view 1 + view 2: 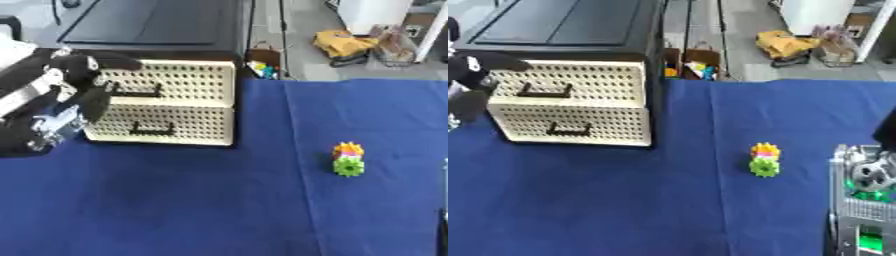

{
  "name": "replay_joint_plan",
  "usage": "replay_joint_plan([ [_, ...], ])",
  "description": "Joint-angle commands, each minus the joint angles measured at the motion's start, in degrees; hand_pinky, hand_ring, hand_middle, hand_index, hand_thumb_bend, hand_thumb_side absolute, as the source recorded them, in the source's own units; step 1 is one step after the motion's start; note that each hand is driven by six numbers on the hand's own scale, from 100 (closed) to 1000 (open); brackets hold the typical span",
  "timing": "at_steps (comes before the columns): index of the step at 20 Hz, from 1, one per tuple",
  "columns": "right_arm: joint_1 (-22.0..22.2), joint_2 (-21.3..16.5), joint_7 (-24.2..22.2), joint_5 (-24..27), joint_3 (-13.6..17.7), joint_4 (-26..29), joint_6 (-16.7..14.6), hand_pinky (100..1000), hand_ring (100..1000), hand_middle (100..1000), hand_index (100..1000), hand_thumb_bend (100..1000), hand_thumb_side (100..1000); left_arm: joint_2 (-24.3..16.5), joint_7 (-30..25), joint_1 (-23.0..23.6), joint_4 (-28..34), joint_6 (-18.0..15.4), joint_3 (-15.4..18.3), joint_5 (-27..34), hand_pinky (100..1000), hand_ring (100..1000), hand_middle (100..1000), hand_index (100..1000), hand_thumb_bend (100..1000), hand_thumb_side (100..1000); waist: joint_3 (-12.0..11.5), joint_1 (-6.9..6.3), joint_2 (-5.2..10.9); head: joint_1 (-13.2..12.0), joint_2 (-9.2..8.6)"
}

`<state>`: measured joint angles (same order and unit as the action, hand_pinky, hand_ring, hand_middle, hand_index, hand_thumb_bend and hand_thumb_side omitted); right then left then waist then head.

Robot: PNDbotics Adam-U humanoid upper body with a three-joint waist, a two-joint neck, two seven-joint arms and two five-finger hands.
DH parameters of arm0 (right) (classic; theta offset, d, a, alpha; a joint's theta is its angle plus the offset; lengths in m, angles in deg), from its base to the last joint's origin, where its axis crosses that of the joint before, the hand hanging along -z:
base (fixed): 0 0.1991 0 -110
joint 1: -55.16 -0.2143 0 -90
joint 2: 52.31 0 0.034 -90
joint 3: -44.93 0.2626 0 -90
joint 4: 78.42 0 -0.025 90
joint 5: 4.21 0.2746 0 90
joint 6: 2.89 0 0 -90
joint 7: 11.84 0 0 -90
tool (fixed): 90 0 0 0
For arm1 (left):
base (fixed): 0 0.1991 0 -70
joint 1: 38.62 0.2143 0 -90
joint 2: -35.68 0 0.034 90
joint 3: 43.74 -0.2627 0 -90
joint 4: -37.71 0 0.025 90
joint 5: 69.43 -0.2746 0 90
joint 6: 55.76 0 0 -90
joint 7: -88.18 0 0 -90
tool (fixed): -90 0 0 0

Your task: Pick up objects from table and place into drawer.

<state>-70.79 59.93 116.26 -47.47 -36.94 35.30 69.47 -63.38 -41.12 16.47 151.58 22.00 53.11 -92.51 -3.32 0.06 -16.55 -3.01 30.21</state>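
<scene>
The toy (348,159), a small stack of gear-shaped pieces w/ orange on top, a pink bit in the middle and green at the bottom, stands upright on the blue tablecloth (201,200), right of centre & well apart from everything else. Nothing touches it.

Far left of it, at the cloth's back edge, sits the drawer unit (171,102), two cream perforated drawers stacked, each w/ a dark handle; both drawers look closed.

The left hand (66,95), black w/ silver parts, hangs in front of the unit's left side, near the upper handle; fingers curled, holding nothing that shows. Can't tell if it touches the unit.

The right hand (866,200) shows mostly in the right eye view, at the lower right edge, as a silver & black mass w/ green bits; whether its fingers are straight or curled can't be told.

The unit's own body is dark; beyond the table, floor w/ a yellow bag (343,44).
</scene>
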Motion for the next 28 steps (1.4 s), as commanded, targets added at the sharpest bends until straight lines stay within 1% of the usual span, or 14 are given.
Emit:
replay_joint_plan([
  [1,-0.3,-0.7,-0.1,0.0,-0.2,0.9,0.1,650,530,505,776,100,1000,-4.8,1.6,-1.7,0.7,2.8,-0.3,-6.4,100,100,100,939,100,885,-0.1,-0.42,1.50,0.3,0.32],
  [4,-0.2,-0.7,-0.3,0.2,-0.4,0.9,0.0,651,530,505,776,100,1000,-7.4,2.4,-2.4,0.7,6.0,-1.3,-12.5,100,100,100,883,100,742,-0.1,-0.59,1.59,0.3,0.43],
  [6,-0.1,-0.7,-0.5,0.3,-0.5,0.9,0.0,651,530,504,774,100,1000,-8.7,3.3,-2.7,0.7,8.2,-2.1,-15.8,100,100,100,854,100,743,0.1,-0.67,1.62,0.2,0.54],
  [7,-0.1,-0.8,-0.6,0.4,-0.5,0.9,0.0,651,530,504,774,100,1000,-9.3,3.6,-2.7,0.7,9.1,-2.7,-16.8,100,100,100,847,100,766,0.2,-0.71,1.62,0.1,0.56],
  [8,-0.1,-0.8,-0.7,0.5,-0.6,0.9,0.0,651,530,503,773,100,1000,-10.1,3.4,-2.5,0.7,9.9,-3.5,-17.7,100,100,100,839,134,872,0.3,-0.77,1.61,0.0,0.60],
  [9,-0.1,-0.8,-0.8,0.5,-0.6,0.9,0.0,651,530,503,773,100,1000,-10.9,2.8,-2.4,0.7,10.4,-4.4,-18.6,100,100,100,846,209,919,0.4,-0.82,1.62,-0.1,0.62],
  [10,-0.1,-0.8,-0.9,0.6,-0.7,0.9,0.0,651,530,503,773,100,1000,-11.6,2.2,-2.3,0.7,10.8,-5.0,-19.4,100,100,100,857,288,954,0.5,-0.85,1.62,-0.2,0.63],
  [12,-0.1,-0.9,-1.1,0.7,-0.7,0.9,0.0,651,530,502,772,100,1000,-13.4,0.7,-1.9,0.7,11.2,-6.3,-21.3,100,100,100,872,336,968,0.7,-0.91,1.60,-0.4,0.71],
  [13,-0.1,-0.9,-1.2,0.8,-0.8,0.9,-0.1,651,530,502,772,100,1000,-14.2,0.0,-1.7,0.7,11.4,-6.9,-22.4,100,100,100,872,336,968,0.8,-0.95,1.60,-0.5,0.73],
  [15,0.0,-0.9,-1.3,0.9,-0.9,0.9,-0.1,651,530,500,770,100,1000,-16.2,-2.2,-1.3,0.7,11.0,-8.5,-25.2,100,100,105,883,327,904,1.0,-1.06,1.63,-0.7,0.73],
  [17,0.0,-0.8,-1.5,1.1,-0.9,0.9,-0.2,651,529,500,770,100,1000,-17.5,-4.3,-1.4,0.7,10.1,-9.9,-27.5,100,100,122,888,255,817,1.2,-1.12,1.67,-0.9,0.72],
  [19,0.0,-0.8,-1.5,1.2,-1.0,0.9,-0.2,651,529,500,769,100,1000,-18.4,-6.0,-1.6,0.7,8.9,-11.1,-28.9,100,100,169,910,225,759,1.4,-1.18,1.70,-1.0,0.72],
  [23,0.1,-0.8,-1.6,1.5,-1.0,0.9,-0.3,651,529,498,768,100,1000,-19.3,-9.7,-1.8,0.7,6.5,-12.5,-31.0,100,100,220,931,269,755,1.6,-1.29,1.71,-1.2,0.68],
  [28,0.3,-0.8,-1.7,1.7,-1.0,0.9,-0.4,652,528,496,766,100,1000,-19.4,-12.0,-1.0,0.7,6.7,-12.9,-35.2,100,100,219,945,364,785,1.6,-1.36,1.67,-1.3,0.45],
])
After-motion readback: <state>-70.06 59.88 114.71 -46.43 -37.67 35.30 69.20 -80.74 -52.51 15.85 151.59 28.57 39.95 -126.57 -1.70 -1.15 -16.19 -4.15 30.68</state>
